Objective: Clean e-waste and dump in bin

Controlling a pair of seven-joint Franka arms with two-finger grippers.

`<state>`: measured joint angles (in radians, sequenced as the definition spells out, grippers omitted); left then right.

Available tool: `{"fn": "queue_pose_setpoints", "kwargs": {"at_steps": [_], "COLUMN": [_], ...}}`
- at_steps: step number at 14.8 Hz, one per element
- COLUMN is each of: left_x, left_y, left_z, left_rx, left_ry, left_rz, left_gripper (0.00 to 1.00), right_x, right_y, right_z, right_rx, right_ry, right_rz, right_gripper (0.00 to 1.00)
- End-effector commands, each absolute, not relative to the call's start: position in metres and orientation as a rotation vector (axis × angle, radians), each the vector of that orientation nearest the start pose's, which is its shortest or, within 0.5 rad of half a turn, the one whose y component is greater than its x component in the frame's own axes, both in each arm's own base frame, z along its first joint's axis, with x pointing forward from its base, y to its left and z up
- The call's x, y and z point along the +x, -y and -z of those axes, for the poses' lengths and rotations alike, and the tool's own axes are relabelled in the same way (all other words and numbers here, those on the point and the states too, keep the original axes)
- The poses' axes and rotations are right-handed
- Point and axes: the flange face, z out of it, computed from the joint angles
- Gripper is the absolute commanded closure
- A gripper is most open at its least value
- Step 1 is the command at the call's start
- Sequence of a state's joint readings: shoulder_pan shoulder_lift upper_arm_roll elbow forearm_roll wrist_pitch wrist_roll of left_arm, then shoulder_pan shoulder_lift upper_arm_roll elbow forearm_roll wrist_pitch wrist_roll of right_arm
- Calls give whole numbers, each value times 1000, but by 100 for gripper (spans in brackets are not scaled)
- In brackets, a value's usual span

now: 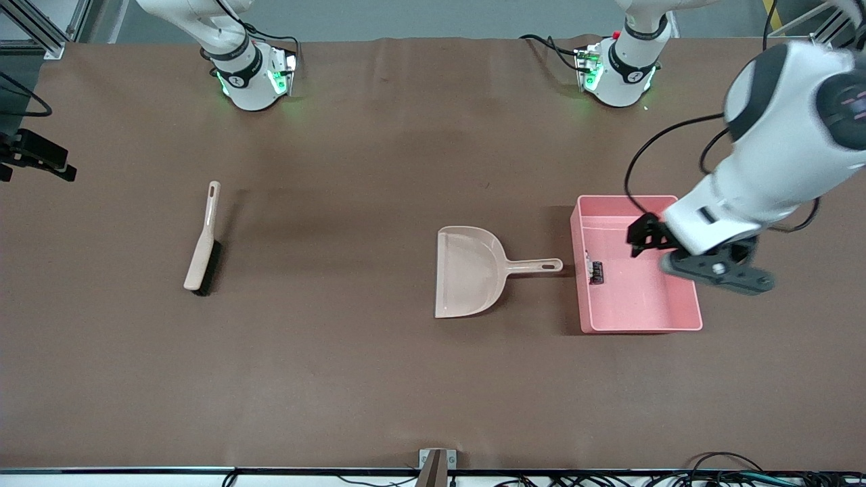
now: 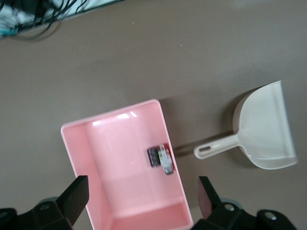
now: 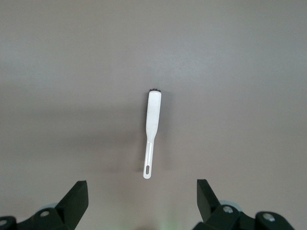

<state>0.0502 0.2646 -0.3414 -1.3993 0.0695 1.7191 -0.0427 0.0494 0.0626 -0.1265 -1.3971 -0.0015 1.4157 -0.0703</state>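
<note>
At middle right of the front view, the pink bin (image 1: 680, 321) sat on the brown table (image 1: 379, 379) toward the left arm's end. Both pieces of e-waste (image 1: 596, 270) lay inside it, against the wall that faces the dustpan; the left wrist view showed them as a whitish-grey component (image 2: 165, 160) touching a small dark maroon block (image 2: 153, 157). Their resting place suggests the dumping step was complete.

The left gripper (image 1: 676, 247) hung over the bin's floor with its two fingers spread wide and nothing between them; being empty, it appeared to have no further load to release.

The beige dustpan (image 1: 470, 272) lay flat at middle right of the front view, just beside the bin, its handle (image 1: 538, 266) pointing toward the bin wall and its wide mouth turned toward the right arm's end of the table. That placement is consistent with a tool set down after tipping.

The beige hand brush (image 1: 202, 243) lay at centre left of the front view, well apart from the dustpan, bristles down the side. The right gripper (image 3: 143, 203), seen also at the left edge of the front view, hovered high over the brush with fingers spread and empty; this arm seemed to wait.
</note>
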Motion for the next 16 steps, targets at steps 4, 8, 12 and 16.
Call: {"fn": "queue_pose_setpoints", "kwargs": {"at_steps": [4, 8, 12, 16], "left_x": [559, 521, 501, 499], "left_y": [81, 60, 59, 59], "left_z": [-604, -613, -627, -631], "left_rx": [-3153, -3152, -3148, -3145], "left_ry": [-154, -81, 18, 15], "left_rz": [25, 20, -4, -23], "left_gripper": [0, 0, 0, 0], "right_x": [553, 553, 553, 553], "right_y": [39, 40, 41, 41], "right_z": [-658, -658, -658, -656], "right_rx": [-3129, -3129, -3129, -3127], "right_ry": [-28, -30, -33, -35], "right_rz": [-56, -56, -56, -63], "right_gripper": [0, 0, 0, 0]}}
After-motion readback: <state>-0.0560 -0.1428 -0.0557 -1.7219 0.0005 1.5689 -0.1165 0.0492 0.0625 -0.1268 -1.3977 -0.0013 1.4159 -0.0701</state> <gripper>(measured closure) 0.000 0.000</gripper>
